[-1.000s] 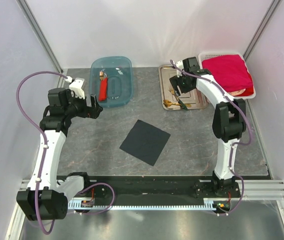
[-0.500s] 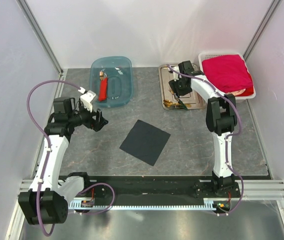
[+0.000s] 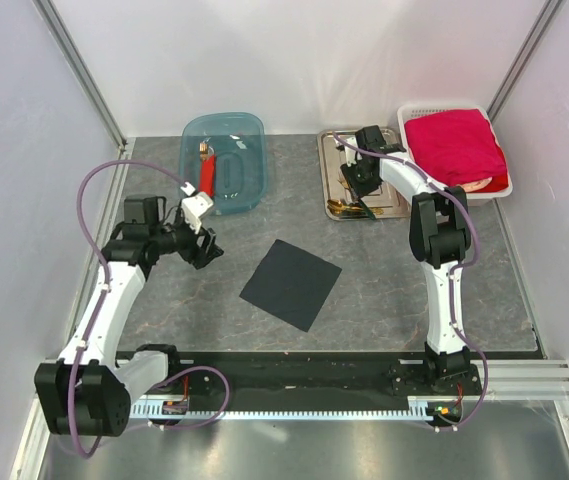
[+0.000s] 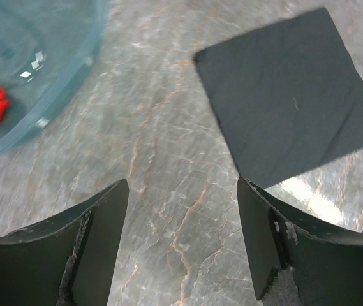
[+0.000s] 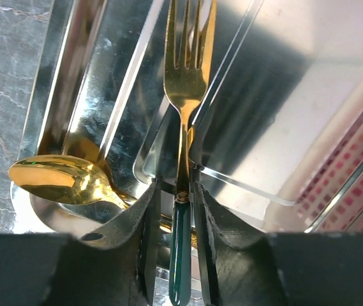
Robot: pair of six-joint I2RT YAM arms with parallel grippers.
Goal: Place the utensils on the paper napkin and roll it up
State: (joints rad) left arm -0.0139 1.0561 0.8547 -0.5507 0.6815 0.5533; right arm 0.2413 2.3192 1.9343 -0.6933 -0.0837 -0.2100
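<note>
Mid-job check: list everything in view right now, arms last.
table: 1, grey marbled
napkin: 1, black, flat mid-table
steel tray: 1, silver, far right-centre
fork: 1, gold, green handle, in the tray
spoon: 1, gold, in the tray beside the fork
tub: 1, clear blue, far left
red tool: 1, red, inside the tub
basket: 1, white, far right corner
cloth: 1, red, in the basket
left gripper: 1, black, open above bare table
right gripper: 1, black, jaws flanking the fork's handle

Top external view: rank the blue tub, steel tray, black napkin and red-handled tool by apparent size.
Largest: blue tub and steel tray, too alike to split; the right arm hides part of the tray.
Next: black napkin.
Smallest: red-handled tool.
</note>
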